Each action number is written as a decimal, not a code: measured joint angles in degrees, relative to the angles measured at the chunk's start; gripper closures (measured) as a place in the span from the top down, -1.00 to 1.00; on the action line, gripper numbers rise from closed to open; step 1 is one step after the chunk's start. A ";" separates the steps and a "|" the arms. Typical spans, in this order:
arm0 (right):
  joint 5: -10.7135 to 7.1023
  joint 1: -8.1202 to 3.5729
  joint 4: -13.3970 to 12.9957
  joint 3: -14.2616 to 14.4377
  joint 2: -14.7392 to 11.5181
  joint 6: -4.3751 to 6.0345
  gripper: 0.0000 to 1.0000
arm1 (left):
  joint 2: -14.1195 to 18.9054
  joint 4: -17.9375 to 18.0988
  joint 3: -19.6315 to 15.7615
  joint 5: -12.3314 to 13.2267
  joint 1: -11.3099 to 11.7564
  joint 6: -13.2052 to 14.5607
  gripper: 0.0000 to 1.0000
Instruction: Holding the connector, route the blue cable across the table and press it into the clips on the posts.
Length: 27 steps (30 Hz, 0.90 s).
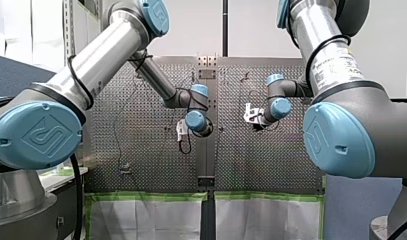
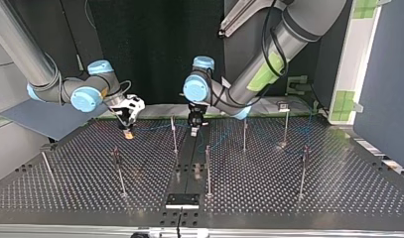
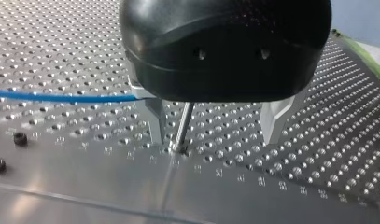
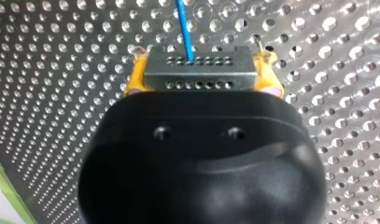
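Reading the top view from its left: the right gripper (image 2: 128, 128) hangs low over the perforated surface (image 2: 338, 198), its yellow-padded fingers (image 4: 136, 77) clamped on either end of the grey connector (image 4: 197, 74). You likely want that grip kept firm, since the connector anchors the end against which the blue cable (image 4: 184, 25) gets drawn taut.

The cable leaves the connector's far face and runs low over the surface toward the view's right, past a post (image 2: 174, 134), to the left gripper (image 3: 214, 140). There the metal fingers (image 3: 274, 119) stand apart, gripping nothing. A thin rod (image 3: 183, 126) (probably one of the posts) rises between them, close to the finger that the cable meets. Judgement: the fingers straddle it so they can guide or push the cable into place.

Further right, more posts stand well apart, one topped by a dark clip (image 2: 284, 105). You cannot tell from here whether the cable sits in any clip.

Writing: the connector shows two rows of holes and no marking. A label (image 1: 333, 67) on the right arm is too small to read. The blue joint cap (image 1: 38, 135) carries an embossed emblem with no legible letters.
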 joint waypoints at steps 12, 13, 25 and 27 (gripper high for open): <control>-0.71 0.02 0.32 0.01 -0.04 -0.08 -1.00 | 4.27 -5.47 -0.45 -5.23 -5.25 -1.32 1.00; -0.73 0.02 0.34 0.01 -0.04 -0.06 -1.00 | 4.34 -5.84 -0.51 -5.61 -5.63 -1.36 1.00; -0.74 -0.01 1.51 0.04 -0.02 -0.08 -1.00 | 4.47 -9.26 -1.15 -10.90 -10.92 -1.75 1.00; -0.72 -0.05 1.65 0.03 -0.03 -0.12 -1.00 | 4.46 -8.55 -0.82 -11.87 -11.89 -2.57 1.00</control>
